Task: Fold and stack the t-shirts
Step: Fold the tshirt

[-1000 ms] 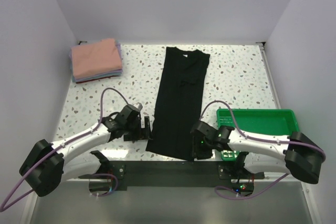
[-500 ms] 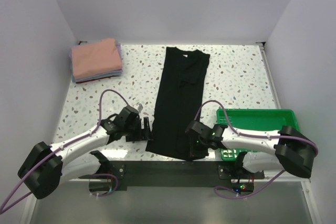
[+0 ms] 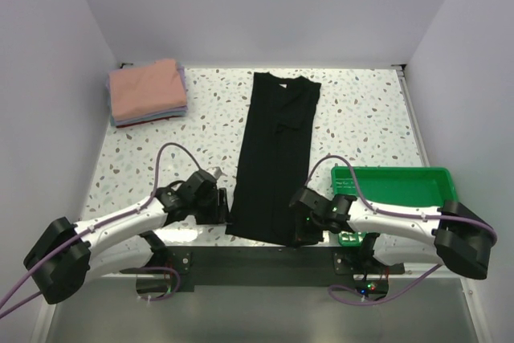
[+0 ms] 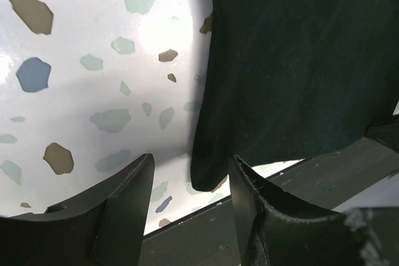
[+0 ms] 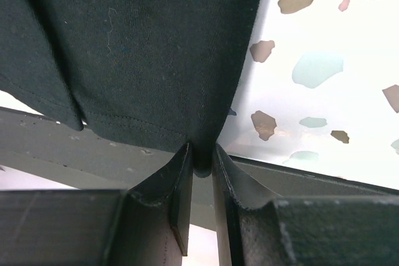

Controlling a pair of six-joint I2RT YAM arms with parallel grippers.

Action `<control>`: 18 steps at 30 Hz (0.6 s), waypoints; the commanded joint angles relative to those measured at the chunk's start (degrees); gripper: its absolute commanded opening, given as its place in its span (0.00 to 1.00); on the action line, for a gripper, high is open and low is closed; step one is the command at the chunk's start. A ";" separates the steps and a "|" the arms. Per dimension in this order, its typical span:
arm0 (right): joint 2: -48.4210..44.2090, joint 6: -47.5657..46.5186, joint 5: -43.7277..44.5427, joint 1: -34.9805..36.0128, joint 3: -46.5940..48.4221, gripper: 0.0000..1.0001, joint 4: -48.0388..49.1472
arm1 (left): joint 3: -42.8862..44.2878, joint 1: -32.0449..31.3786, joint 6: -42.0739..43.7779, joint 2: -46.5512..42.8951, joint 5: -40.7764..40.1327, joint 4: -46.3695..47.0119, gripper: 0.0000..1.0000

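At the near edge of the tabletop (image 3: pixel 361 110), the right end effector (image 5: pixel 199 172) is found slightly open around the 5 o'clock hem corner of the black t-shirt (image 3: pixel 273 150). The left end effector (image 4: pixel 190 175) is parted, the 7 o'clock corner lying between its fingers, ungripped. Both corners are judged targeted so the hem can be folded toward 12 o'clock. The folded t-shirts (image 3: pixel 147 92) are stacked at 10 o'clock.

The left arm (image 3: pixel 120 222) lies low, reaching toward 3 o'clock, and the right arm (image 3: pixel 393 216) reaches toward 9 o'clock. The left gripper (image 4: pixel 190 169) has its jaws parted. The right gripper (image 5: pixel 201 157) is slightly open around the black t-shirt (image 5: pixel 143 48) hem.
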 commanded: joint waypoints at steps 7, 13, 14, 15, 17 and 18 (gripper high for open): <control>-0.63 2.16 1.45 0.58 -1.18 0.22 -1.65 | -2.92 -4.06 -2.42 1.25 2.46 0.30 0.56; -0.80 2.15 1.63 0.93 -1.00 0.22 -1.82 | -3.53 -6.09 -3.91 4.32 2.64 1.18 0.48; -0.80 2.15 1.63 0.93 -1.00 0.22 -1.74 | -3.62 -6.26 -4.09 4.59 2.64 1.18 0.46; -0.72 2.15 1.63 1.11 -0.74 0.22 -1.82 | -3.71 -6.53 -4.35 4.94 2.38 1.09 0.43; -0.63 2.07 1.63 1.02 -0.65 0.22 -2.00 | -3.97 -6.79 -4.97 5.12 2.03 0.83 0.33; -0.71 2.07 1.63 1.02 -0.65 0.22 -2.00 | -4.06 -6.88 -5.14 5.03 1.94 0.83 0.29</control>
